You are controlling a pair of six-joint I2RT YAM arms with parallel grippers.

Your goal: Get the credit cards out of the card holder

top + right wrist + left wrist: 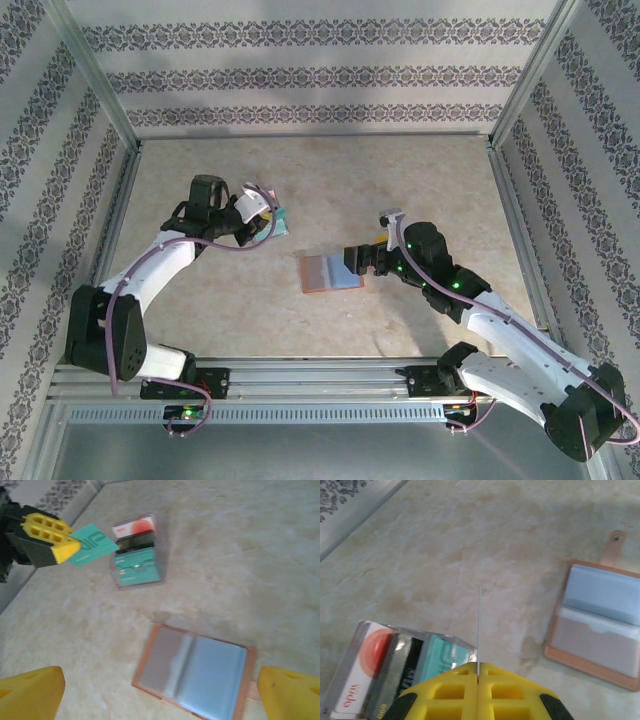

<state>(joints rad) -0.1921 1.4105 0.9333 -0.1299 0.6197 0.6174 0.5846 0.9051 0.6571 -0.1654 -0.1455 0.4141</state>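
The card holder lies open and flat on the table, its orange-brown rim framing grey-blue pockets; it also lies at the right of the left wrist view. The red-orange credit cards are visible. My left gripper is shut on a thin teal card marked VIP, held in the air edge-on above a stack. My right gripper is open, its yellow fingers spread either side of the holder's near edge, at its right end in the top view.
A clear tray holds a stack of teal, black and white-and-red cards, right under the left gripper and left of the holder. Metal rails and patterned walls bound the table.
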